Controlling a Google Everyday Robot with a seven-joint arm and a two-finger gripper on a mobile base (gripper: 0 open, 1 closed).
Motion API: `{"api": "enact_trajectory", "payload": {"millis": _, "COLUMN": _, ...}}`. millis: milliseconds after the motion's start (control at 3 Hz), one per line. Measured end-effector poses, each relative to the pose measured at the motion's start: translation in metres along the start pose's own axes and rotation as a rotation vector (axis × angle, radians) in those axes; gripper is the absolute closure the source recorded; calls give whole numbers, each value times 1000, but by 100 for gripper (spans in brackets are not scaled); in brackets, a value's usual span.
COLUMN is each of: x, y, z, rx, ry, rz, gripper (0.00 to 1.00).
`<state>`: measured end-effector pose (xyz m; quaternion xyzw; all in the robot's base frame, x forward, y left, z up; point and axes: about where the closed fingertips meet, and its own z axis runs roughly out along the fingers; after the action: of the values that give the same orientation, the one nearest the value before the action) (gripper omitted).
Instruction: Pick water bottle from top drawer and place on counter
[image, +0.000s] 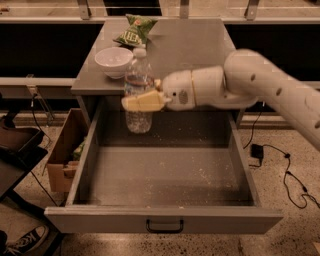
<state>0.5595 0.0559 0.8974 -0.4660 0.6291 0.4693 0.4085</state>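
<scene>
My gripper (141, 98) is shut on the water bottle (138, 90), a clear plastic bottle with a white cap. It holds the bottle upright, lifted above the open top drawer (165, 175), level with the front edge of the counter (185, 50). The bottle's base hangs over the drawer's back part, clear of the speckled floor. The white arm reaches in from the right. The drawer is pulled fully out, with its front panel and dark bar handle (164, 226) nearest the camera.
A white bowl (114, 61) stands on the counter's front left corner, just left of the bottle. A green chip bag (135, 30) lies behind it. A cardboard box (67, 150) stands on the floor left of the drawer. Cables lie on the floor at right.
</scene>
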Motion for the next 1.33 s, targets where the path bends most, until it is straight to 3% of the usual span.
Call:
{"api": "enact_trajectory", "payload": {"millis": 333, "x": -60, "y": -59, "z": -21, "rx": 86, "ry": -5, "rz": -60, "gripper": 100}}
{"api": "enact_trajectory", "payload": {"millis": 667, "x": -82, "y": -97, "z": -25, "rx": 85, "ry": -8, "rz": -92, "gripper": 100}}
{"api": "enact_trajectory", "payload": {"millis": 1000, "x": -113, "y": -147, "z": -46, "rx": 192, "ry": 0, "rz": -192, "gripper": 100}}
{"api": "enact_trajectory", "payload": {"millis": 1333, "x": -116, "y": -180, "z": -62, "rx": 311, "ry": 68, "rz": -274, "gripper": 100}}
